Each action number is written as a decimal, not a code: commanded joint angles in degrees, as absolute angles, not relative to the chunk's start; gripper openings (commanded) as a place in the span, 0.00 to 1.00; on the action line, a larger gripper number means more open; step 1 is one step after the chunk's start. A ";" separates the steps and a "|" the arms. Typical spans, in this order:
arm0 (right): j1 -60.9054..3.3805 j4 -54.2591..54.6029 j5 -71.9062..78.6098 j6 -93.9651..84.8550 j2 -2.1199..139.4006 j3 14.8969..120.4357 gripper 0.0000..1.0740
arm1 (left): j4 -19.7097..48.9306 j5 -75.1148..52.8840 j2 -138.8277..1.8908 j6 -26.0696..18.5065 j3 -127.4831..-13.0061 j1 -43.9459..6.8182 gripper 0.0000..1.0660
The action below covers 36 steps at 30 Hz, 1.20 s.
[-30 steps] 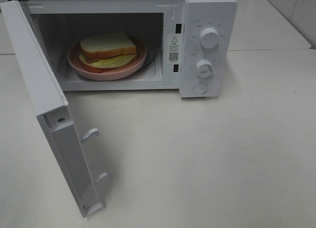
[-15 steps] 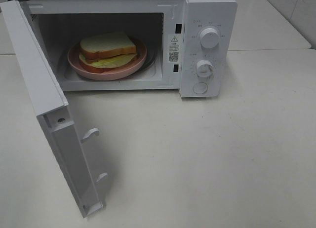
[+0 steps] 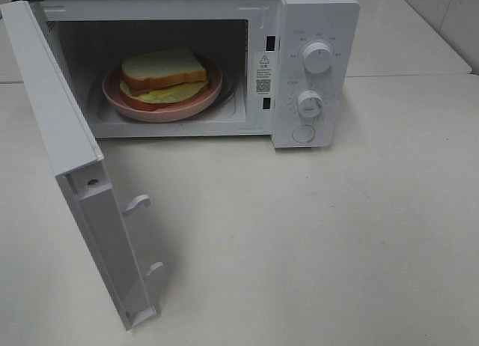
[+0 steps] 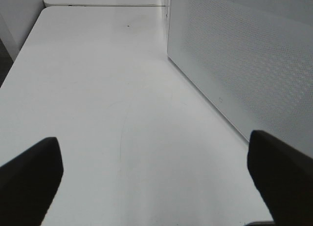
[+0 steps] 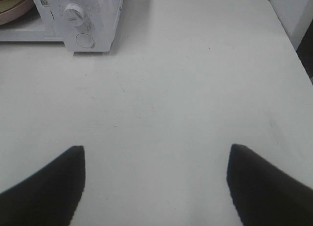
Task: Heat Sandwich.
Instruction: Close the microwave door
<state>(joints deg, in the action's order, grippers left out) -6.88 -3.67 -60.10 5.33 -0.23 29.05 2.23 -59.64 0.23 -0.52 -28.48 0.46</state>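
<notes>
White all round: white table (image 3: 314,241), white microwave (image 3: 314,16), its door (image 3: 63,144) swung wide open. Inside the cavity sits the sandwich (image 3: 165,73), flat on the pink plate (image 3: 161,111), pale bread on top, green and red peeking out of the layers.

Over to the pincers. Left gripper (image 4: 151,140): jaws spread wide, nothing between them but bare tabletop. Just ahead of it and off to one side runs the door's dotted outer face, near but not touching. The sandwich is out of this pincer's sight, on the far side of that door.

Right gripper (image 5: 156,148): jaws wide as well, empty, only table between the dark fingers (image 5: 44,187). Well ahead of it stands the microwave's control panel, with a knob (image 5: 74,13) and a round button (image 5: 84,40) under it. A sliver of the plate shows past that panel, so the sandwich lies far ahead of this pincer, well apart.
</notes>
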 commanded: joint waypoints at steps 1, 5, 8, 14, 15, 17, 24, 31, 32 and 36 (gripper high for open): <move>-6.59 -3.50 -59.42 4.81 -1.83 28.99 0.71 | 2.46 -59.30 1.55 -0.57 -28.36 0.52 0.91; -6.59 -3.50 -59.42 4.81 -1.83 28.99 0.71 | 2.46 -59.30 1.55 -0.57 -28.36 0.52 0.91; -6.59 -3.50 -59.42 4.81 -1.83 28.99 0.71 | 2.46 -59.30 1.55 -0.57 -28.36 0.52 0.91; -6.59 -3.50 -59.42 4.81 -1.83 28.99 0.71 | 2.46 -59.30 1.55 -0.57 -28.36 0.52 0.91; -6.59 -3.50 -59.42 4.81 -1.83 28.99 0.71 | 2.46 -59.30 1.55 -0.57 -28.36 0.52 0.91; -6.59 -3.50 -59.42 4.81 -1.83 28.99 0.71 | 2.46 -59.30 1.55 -0.57 -28.36 0.52 0.91; -6.59 -3.50 -59.42 4.81 -1.83 28.99 0.71 | 2.46 -59.30 1.55 -0.57 -28.36 0.52 0.91; -6.59 -3.50 -59.42 4.81 -1.83 28.99 0.71 | 2.58 -58.33 0.52 -0.52 -29.62 0.52 0.91; -6.59 -3.50 -59.42 4.81 -1.83 28.99 0.71 | 2.06 -57.52 -0.69 -0.52 -30.65 0.52 0.91; -6.59 -3.50 -59.42 4.81 -1.83 28.99 0.71 | 1.26 -55.81 -3.04 -0.52 -31.40 0.52 0.90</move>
